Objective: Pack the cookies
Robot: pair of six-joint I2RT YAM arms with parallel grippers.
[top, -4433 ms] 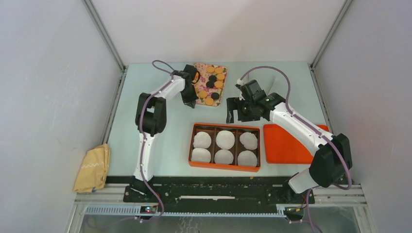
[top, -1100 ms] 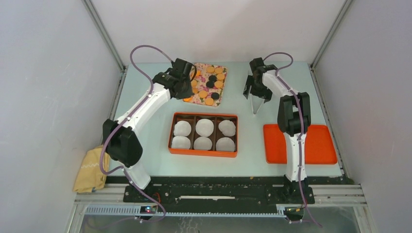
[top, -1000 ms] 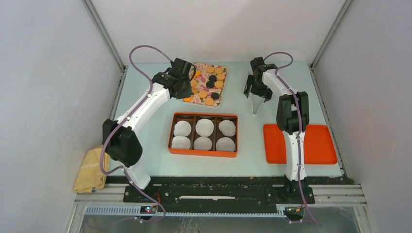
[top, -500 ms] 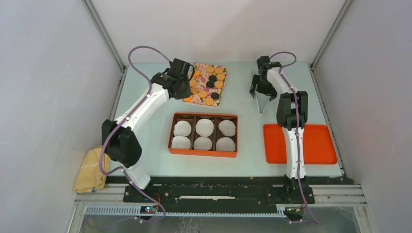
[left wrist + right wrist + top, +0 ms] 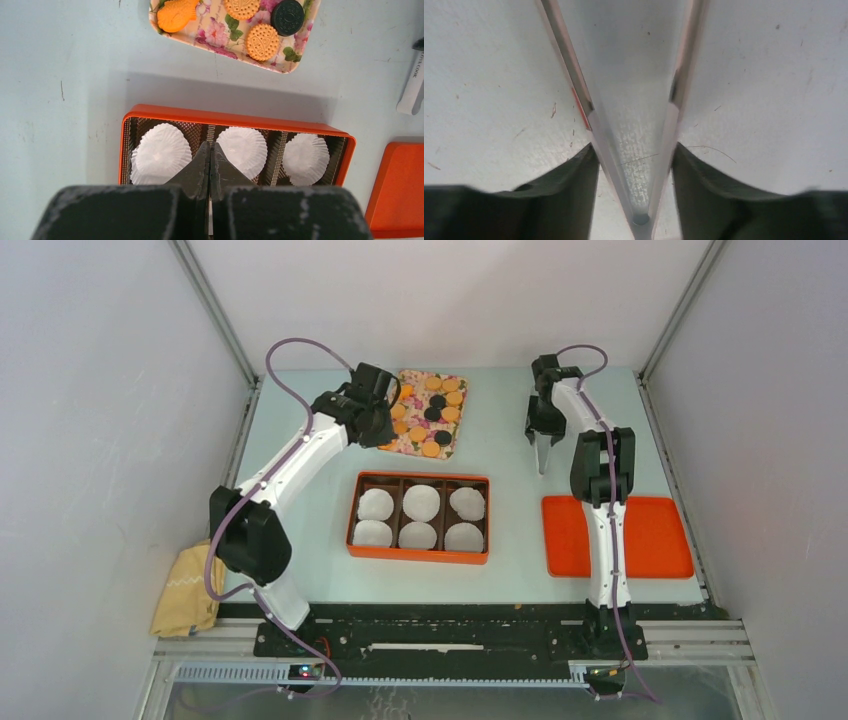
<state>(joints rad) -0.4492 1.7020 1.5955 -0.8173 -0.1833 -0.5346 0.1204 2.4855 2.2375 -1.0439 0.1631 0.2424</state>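
lettering on the white tongs point(image 5: 413, 80) seems to read "love cook". the right hand point(image 5: 634, 150) pinches the tongs close to their hinge. the left hand point(image 5: 210, 152) is pressed together, holding nothing. the cookies point(image 5: 432, 413), tan and black discs, lie on a floral tray point(image 5: 216, 36) at far centre of the surface point(image 5: 300, 530).

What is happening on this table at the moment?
Two robot arms are preparing to pack cookies. The right gripper holds white tongs, away from the cookies, which all lie on the floral tray. The left gripper is shut and empty, hovering at that tray's edge. The orange box has six paper cups, none filled yet.
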